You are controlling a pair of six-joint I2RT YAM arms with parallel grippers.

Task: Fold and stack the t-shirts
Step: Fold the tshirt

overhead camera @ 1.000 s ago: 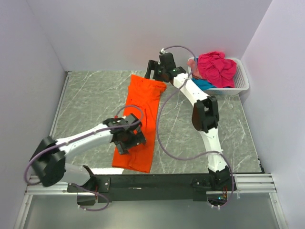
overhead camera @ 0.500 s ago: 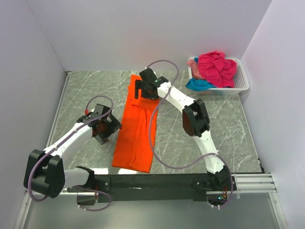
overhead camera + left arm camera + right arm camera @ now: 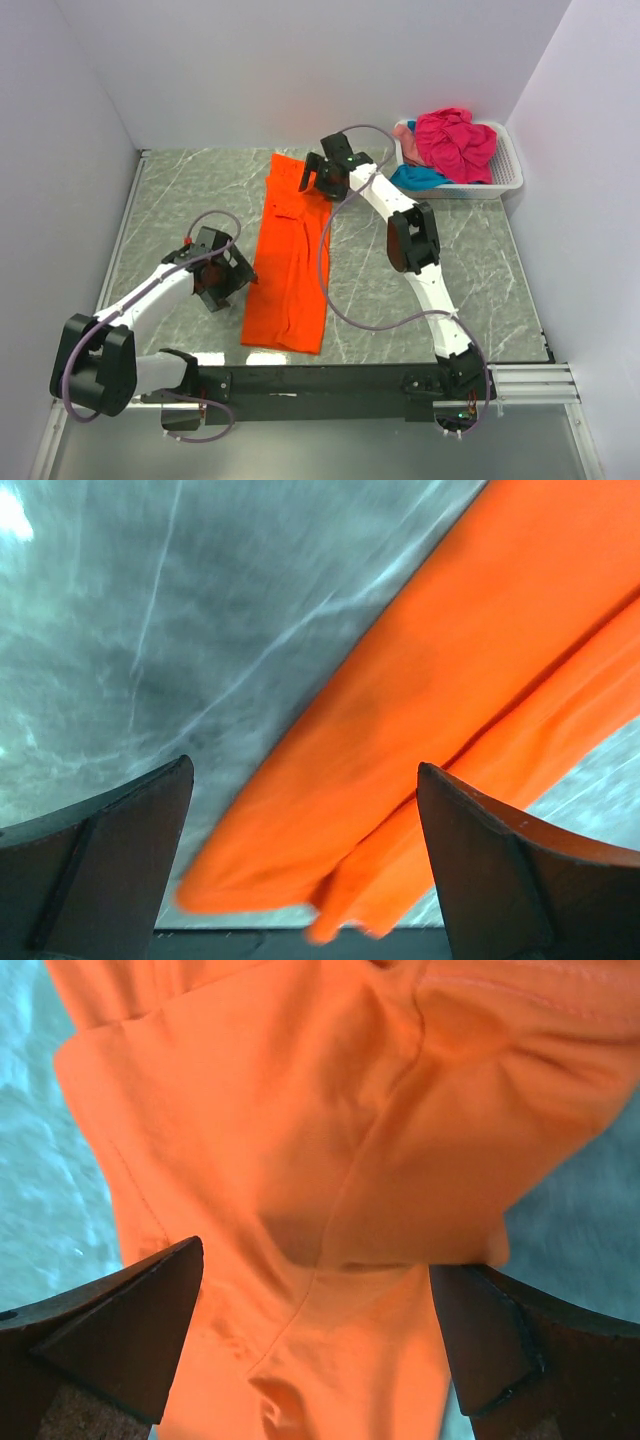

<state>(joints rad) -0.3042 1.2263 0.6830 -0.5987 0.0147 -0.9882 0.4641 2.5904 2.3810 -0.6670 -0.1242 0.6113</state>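
Left gripper [image 3: 305,875]: jaws apart with nothing between them. It sits at centre left of the top view, just beside the long left edge of the cloth. That edge and a near corner of the cloth cross its wrist view on a slant.
Right gripper [image 3: 315,1345]: jaws apart and empty, at upper centre of the top view, over the far end of the cloth. A sleeve fold and a seam lie under it. Whether the pads touch the cloth cannot be told.
Orange t-shirt [image 3: 290,255]: lies on the table [image 3: 190,190] as a long narrow strip from upper centre to lower centre, its sides apparently already turned in.
Step in hand: probably the crosswise fold, one end carried onto the other.
Doing it well: pinch every layer at a corner, not only the top ply. Take both corners of one end, lift low, keep the edge taut and square, and lay it down flush.
Risk: the tucked sleeve may slip out if only one layer is caught.
Other t-shirts: magenta [image 3: 455,140], teal [image 3: 415,177] and pale pink [image 3: 403,130] are heaped in the basket [image 3: 512,165] at upper right, well apart.
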